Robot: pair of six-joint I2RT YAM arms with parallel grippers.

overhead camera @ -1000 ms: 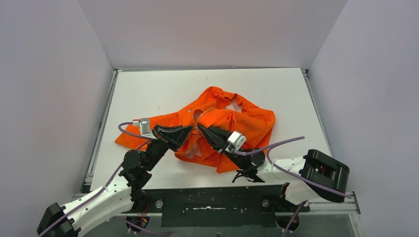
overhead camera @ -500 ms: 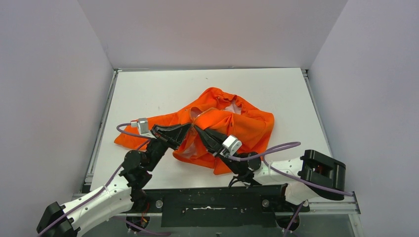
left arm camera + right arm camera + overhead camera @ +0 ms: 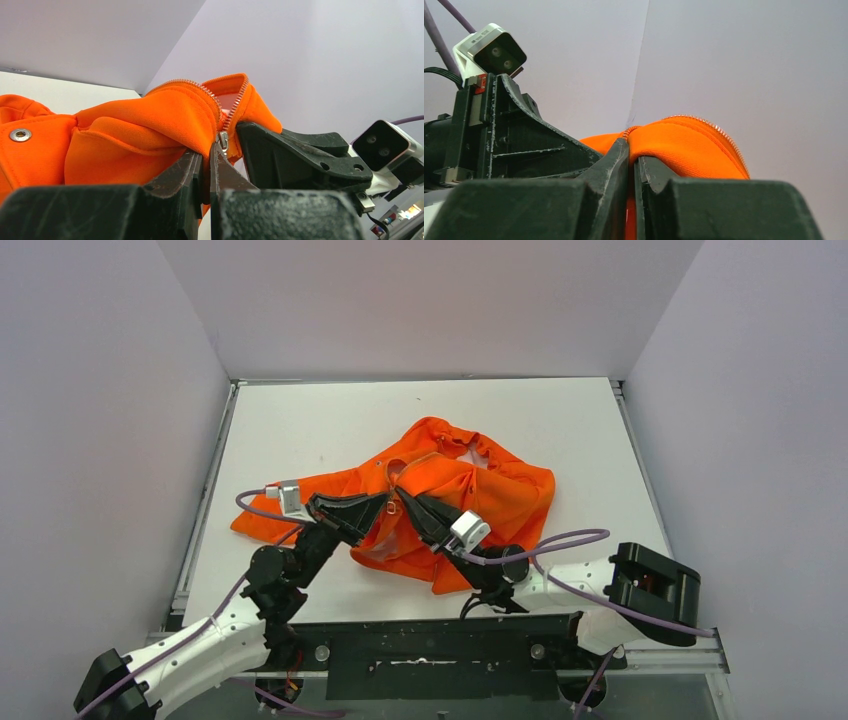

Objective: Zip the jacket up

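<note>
right gripper shifted up slightly; jacket crumpled.

No text, label, brand, number or sign can be read in any of the views — nothing legible.

The orange jacket lies crumpled, its light zipper parted at the top.
</note>
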